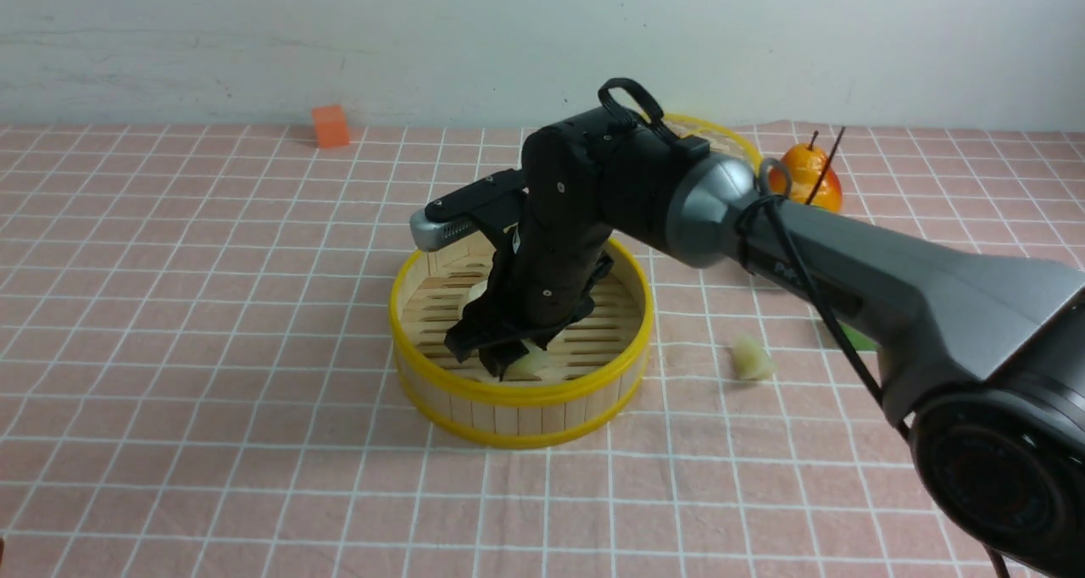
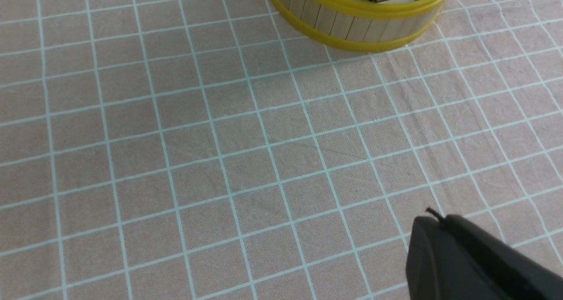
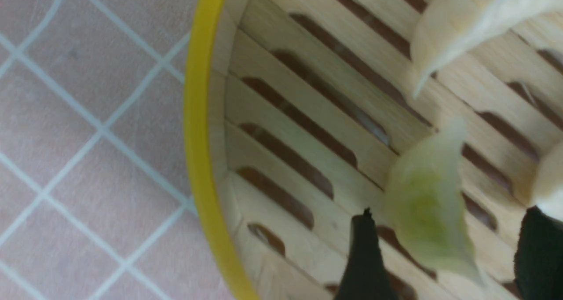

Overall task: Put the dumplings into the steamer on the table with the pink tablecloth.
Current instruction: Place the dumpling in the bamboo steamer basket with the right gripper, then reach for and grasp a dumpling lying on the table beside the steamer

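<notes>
right gripper (image 3: 448,229): jaws apart, 1 blurred dumpling (image 3: 426,212) loose between | left gripper (image 2: 440,240): closed, cut off

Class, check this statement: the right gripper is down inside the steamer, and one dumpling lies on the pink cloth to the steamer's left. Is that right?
No. The loose dumpling lies on the pink cloth to the right of the steamer, not its left, as the front view shows. The right gripper is inside the steamer.

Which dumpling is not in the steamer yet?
The dumpling lying alone on the pink tablecloth, right of the steamer; the others in view lie inside it.
</notes>
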You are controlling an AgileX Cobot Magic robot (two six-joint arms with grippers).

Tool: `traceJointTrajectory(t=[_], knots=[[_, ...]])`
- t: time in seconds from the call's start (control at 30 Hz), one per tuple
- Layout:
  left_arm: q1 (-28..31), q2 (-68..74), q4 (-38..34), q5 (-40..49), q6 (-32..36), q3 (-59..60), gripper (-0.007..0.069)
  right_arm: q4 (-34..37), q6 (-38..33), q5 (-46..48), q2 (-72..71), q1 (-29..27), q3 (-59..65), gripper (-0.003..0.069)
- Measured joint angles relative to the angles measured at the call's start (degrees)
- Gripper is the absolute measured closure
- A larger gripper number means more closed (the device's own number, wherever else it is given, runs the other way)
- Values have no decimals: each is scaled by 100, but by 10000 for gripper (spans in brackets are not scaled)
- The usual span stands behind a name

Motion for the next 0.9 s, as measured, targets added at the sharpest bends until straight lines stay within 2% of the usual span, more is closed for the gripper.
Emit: traceJointTrajectory(t=[0.13,0.2,0.3,0.37,0.63,0.9], knots=[[0,0,0,49,0,0,637,-461,-4,784,-420,0,-228,200],[0,0,-18,75,0,0,638,-886,-4,882,-747,-12,-178,202],[0,0,-18,88,0,0,638,-1131,23,919,-1170,-109,162,207],[0,0,-18,94,0,0,638,-1138,77,938,-1326,-193,370,209],[0,0,-18,94,0,0,636,-1185,258,918,-1632,-1245,1865,211],[0,0,-18,94,0,0,636,-461,434,16,-1107,-2033,2126,211]])
